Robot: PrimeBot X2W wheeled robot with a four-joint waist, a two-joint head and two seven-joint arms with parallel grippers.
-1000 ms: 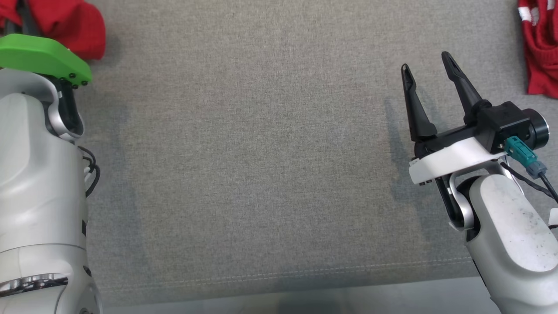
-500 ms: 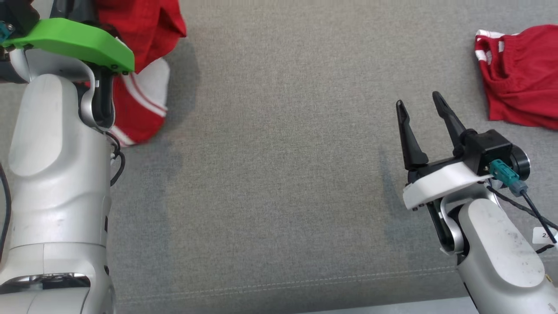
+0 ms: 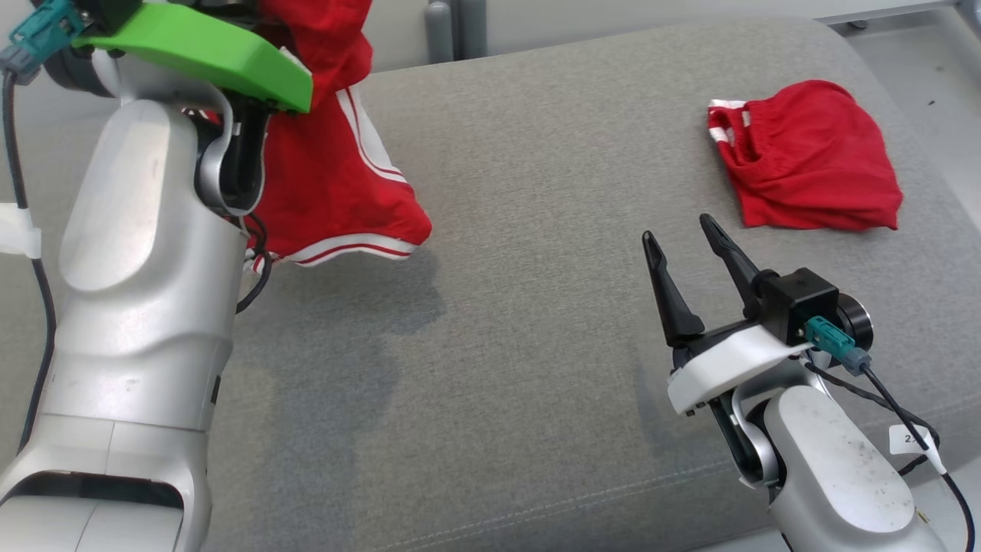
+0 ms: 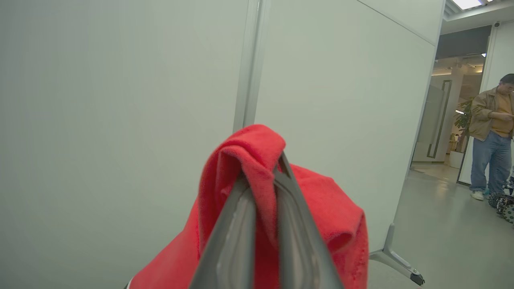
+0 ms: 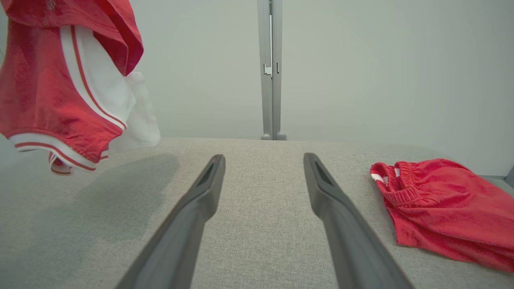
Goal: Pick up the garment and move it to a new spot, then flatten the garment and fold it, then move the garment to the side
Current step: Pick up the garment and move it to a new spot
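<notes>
Across the head view spreads a grey upholstered cushion (image 3: 536, 368), and beyond its far edge stands a pale partition wall (image 5: 361, 68), whose grey post (image 5: 270, 68) sits at the middle of the right wrist view. Over the cushion's left end the pale left arm (image 3: 138, 291) rises under a green wrist cover (image 3: 207, 50). From it hangs the garment (image 3: 329, 184), a pair of red shorts with white panels and white-and-red striped hems. It looks lifted clear of the cushion, its lowest hem in the air above a soft shadow on the fabric. Well apart from it, toward the cushion's far right, a second red garment (image 3: 812, 161) lies crumpled, its elastic waistband with white stripes turned toward the middle. Near the cushion's front right the right gripper (image 3: 677, 228) hovers with its two dark fingers spread wide and nothing between them. It points toward the wall, with the crumpled garment off to its right. The left gripper (image 4: 263, 168), seen from its own wrist, has its fingers pressed together on a fold of the red cloth, which drapes over the fingertips and down either side. Far off past the partition's end, in the left wrist view, a person (image 4: 492, 136) in a tan jacket and blue jeans stands on a grey floor (image 4: 433, 224).
</notes>
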